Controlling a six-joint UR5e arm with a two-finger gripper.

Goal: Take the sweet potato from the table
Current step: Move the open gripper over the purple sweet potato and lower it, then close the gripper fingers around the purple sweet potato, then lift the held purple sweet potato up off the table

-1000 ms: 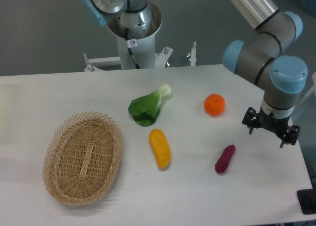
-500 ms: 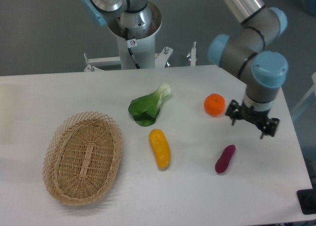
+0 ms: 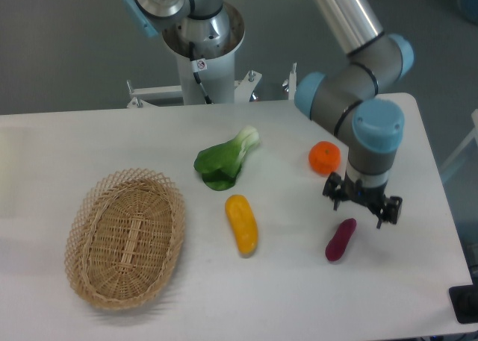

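The sweet potato (image 3: 340, 239), a small reddish-purple tuber, lies on the white table (image 3: 60, 147) toward the front right. My gripper (image 3: 361, 206) hangs just above and slightly behind its upper end, fingers pointing down and spread apart with nothing between them. The wrist and its blue-capped joint rise directly above the gripper.
A round orange fruit (image 3: 324, 157) sits just behind and left of the gripper. A yellow-orange oblong vegetable (image 3: 241, 223) lies left of the sweet potato, a green bok choy (image 3: 224, 160) behind it. A wicker basket (image 3: 125, 238) stands at the front left. The table's right edge is close.
The gripper has swung left and forward from near the table's right edge, ending over the sweet potato's upper end. Nothing on the table has moved.
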